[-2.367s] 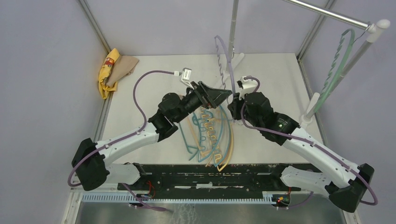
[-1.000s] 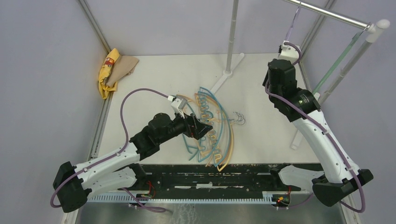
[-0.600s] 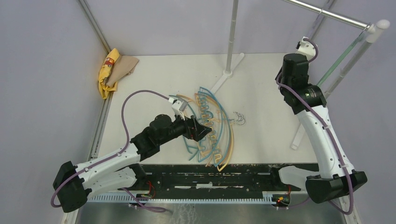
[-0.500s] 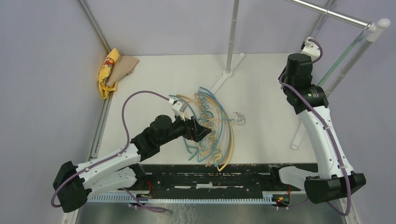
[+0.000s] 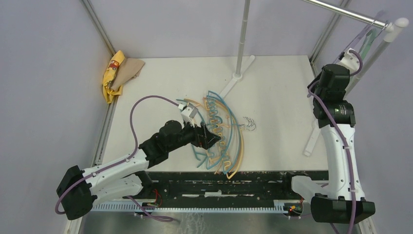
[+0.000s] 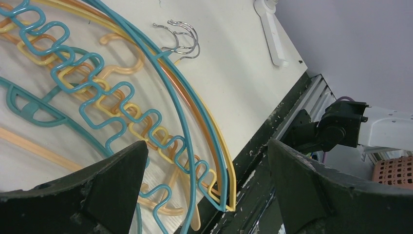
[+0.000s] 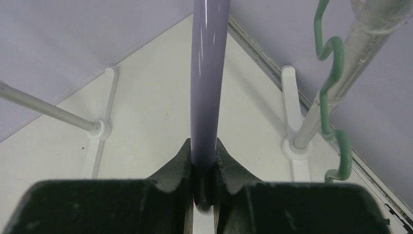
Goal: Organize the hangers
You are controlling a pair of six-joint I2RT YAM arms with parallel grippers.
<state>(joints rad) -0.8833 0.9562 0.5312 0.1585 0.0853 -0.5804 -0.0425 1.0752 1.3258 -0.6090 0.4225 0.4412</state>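
No legible text, label, brand, number or sign in any view. Small red print on yellow cloth (image 5: 112,73), at 10 o'clock corner of table (image 5: 160,87): too small to read, cannot tell whether picture or lettering.

cloth (image 5: 119,73): yellow and tan, crumpled, laid at the far left corner of the table (image 5: 160,87)
rack: a metal rail (image 5: 343,11) is carried on upright poles (image 5: 242,34); white feet (image 5: 237,76) are set on the table
crate (image 6: 395,170): red, perforated, seen past the table's near edge
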